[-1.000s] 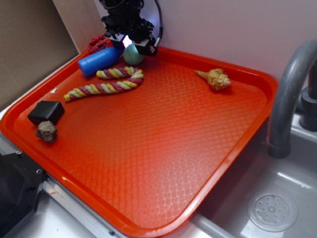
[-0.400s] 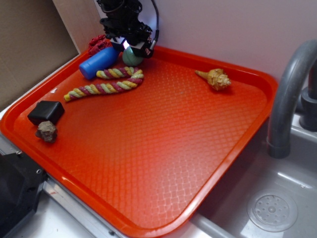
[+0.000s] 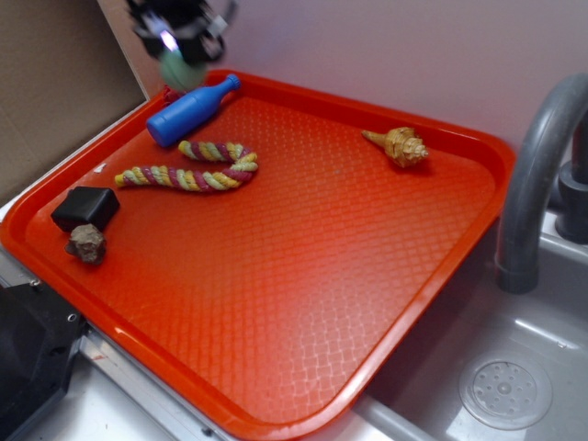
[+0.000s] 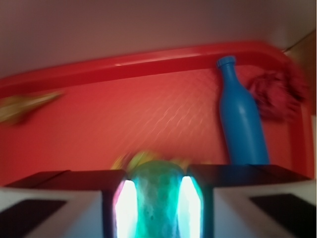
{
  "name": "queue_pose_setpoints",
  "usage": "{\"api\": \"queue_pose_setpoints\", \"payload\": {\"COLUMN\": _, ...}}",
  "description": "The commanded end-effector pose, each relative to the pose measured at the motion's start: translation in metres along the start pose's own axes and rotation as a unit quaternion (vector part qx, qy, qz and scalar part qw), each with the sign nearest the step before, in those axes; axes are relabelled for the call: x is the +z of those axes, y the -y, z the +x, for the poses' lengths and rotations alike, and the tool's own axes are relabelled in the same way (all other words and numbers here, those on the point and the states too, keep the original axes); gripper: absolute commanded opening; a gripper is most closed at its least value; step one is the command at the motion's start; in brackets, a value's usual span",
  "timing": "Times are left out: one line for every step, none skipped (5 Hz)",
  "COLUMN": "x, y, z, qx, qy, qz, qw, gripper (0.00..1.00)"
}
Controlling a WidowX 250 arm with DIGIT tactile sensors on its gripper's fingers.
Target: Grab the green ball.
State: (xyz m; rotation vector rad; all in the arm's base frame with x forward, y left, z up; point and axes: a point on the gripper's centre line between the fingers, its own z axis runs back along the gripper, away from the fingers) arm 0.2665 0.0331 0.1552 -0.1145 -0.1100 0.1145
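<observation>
My gripper (image 3: 180, 50) is raised above the back left corner of the orange tray (image 3: 395, 276) and looks blurred. It is shut on the green ball (image 3: 182, 70), which hangs clear of the tray surface. In the wrist view the ball (image 4: 157, 198) is squeezed between the two lit fingers (image 4: 125, 208) of my gripper (image 4: 157, 206). The blue bottle (image 3: 188, 110) lies on the tray just below and to the right of the ball; it also shows in the wrist view (image 4: 240, 124).
A striped rope toy (image 3: 188, 170) lies in front of the bottle. A red yarn thing (image 4: 277, 94) sits in the tray's corner. A tan shell (image 3: 400, 145), a black block (image 3: 84, 208) and a small rock (image 3: 87, 243) lie on the tray. A grey faucet (image 3: 537, 175) and sink (image 3: 505, 367) stand right.
My gripper closed on the green ball and lifted it up and to the left, off the tray. The rope toy shifted slightly left. The bottle's neck is now uncovered.
</observation>
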Motion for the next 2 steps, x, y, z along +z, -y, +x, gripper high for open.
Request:
{"api": "queue_pose_setpoints", "payload": {"x": 0.1099, "y": 0.0106, "z": -0.0228, "qx": -0.040, "qy": 0.044, "qz": -0.062, "qw": 0.996, "gripper": 0.00}}
{"api": "queue_pose_setpoints", "payload": {"x": 0.1133, "y": 0.0203, "z": -0.0230, "qx": -0.046, "qy": 0.050, "qz": -0.013, "qw": 0.998, "gripper": 0.00}}
